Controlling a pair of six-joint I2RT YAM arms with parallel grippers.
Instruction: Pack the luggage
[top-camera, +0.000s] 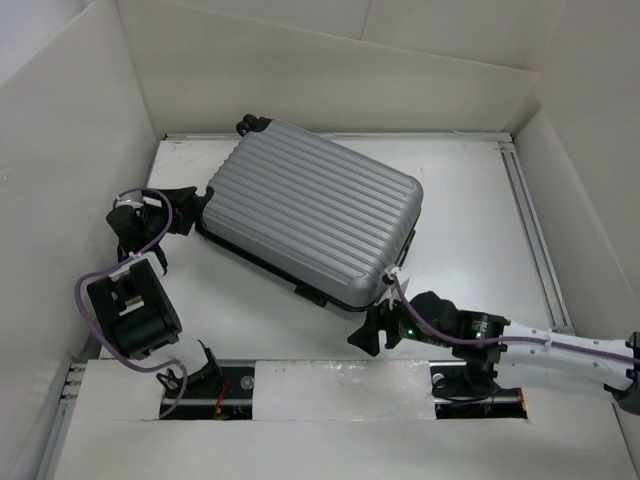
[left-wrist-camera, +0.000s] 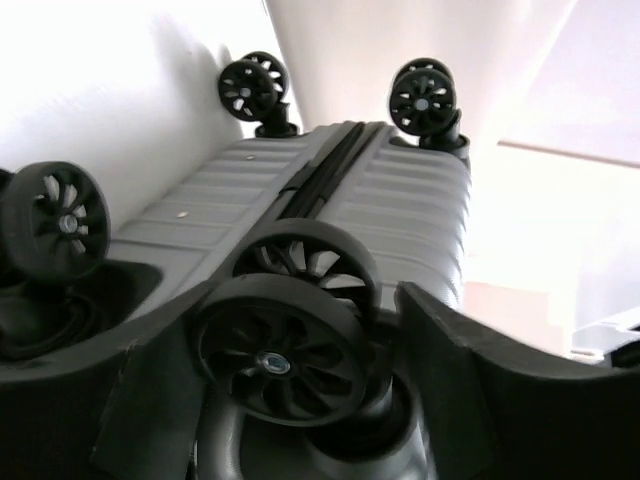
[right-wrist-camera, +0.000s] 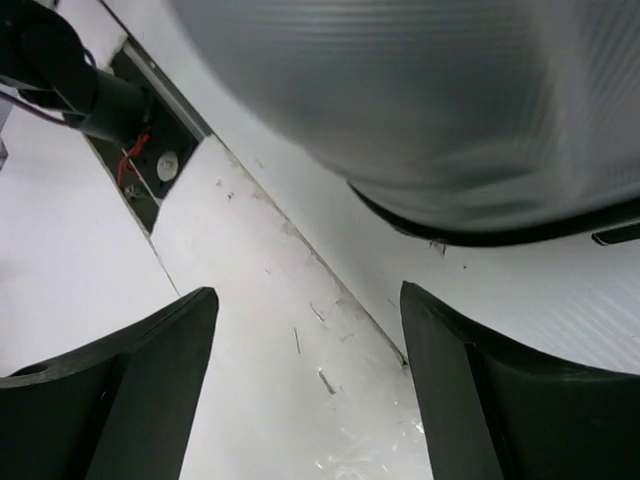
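Observation:
The luggage (top-camera: 310, 215) is a silver-grey ribbed hard-shell suitcase, closed and lying flat at an angle in the middle of the table. My left gripper (top-camera: 190, 212) is at its left end, where the black spinner wheels are. In the left wrist view its jaws stand either side of one wheel (left-wrist-camera: 275, 360), with a small gap at the right finger (left-wrist-camera: 470, 360). My right gripper (top-camera: 378, 322) hovers open at the suitcase's near right corner. In the right wrist view only bare table shows between its fingers, with the shell (right-wrist-camera: 420, 100) just beyond.
White walls (top-camera: 70, 150) box in the table on the left, back and right. A metal rail (top-camera: 530, 230) runs along the right side. Slots with the arm bases (top-camera: 215, 385) cut the near edge. The left arm's base (right-wrist-camera: 70, 80) shows in the right wrist view.

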